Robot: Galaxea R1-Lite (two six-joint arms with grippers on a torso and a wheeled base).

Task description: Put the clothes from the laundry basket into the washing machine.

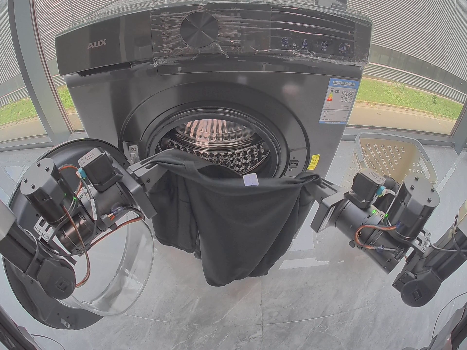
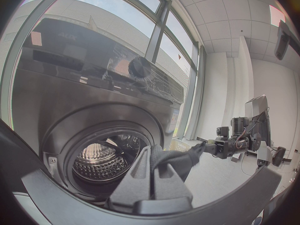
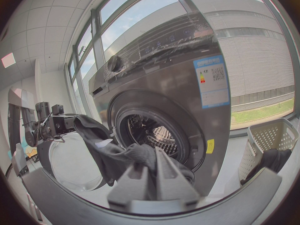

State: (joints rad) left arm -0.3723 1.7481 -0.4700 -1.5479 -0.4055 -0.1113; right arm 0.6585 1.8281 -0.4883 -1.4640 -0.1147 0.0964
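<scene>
A black garment (image 1: 233, 219) hangs stretched between both grippers, right in front of the washing machine's open drum (image 1: 219, 142). My left gripper (image 1: 154, 165) is shut on its left top corner, and my right gripper (image 1: 316, 184) is starting to open at the right top corner. The cloth droops well below the door opening, with a small white tag at its upper edge. In the left wrist view the fingers (image 2: 142, 169) pinch bunched black cloth (image 2: 175, 160). In the right wrist view the fingers (image 3: 165, 169) are around the garment (image 3: 106, 147). The white laundry basket (image 1: 389, 156) stands right of the machine, dark clothes (image 3: 275, 160) inside.
The round glass door (image 1: 112, 263) hangs swung open at the machine's lower left, under my left arm. Grey tiled floor (image 1: 272, 307) lies in front of the machine. Large windows run behind it.
</scene>
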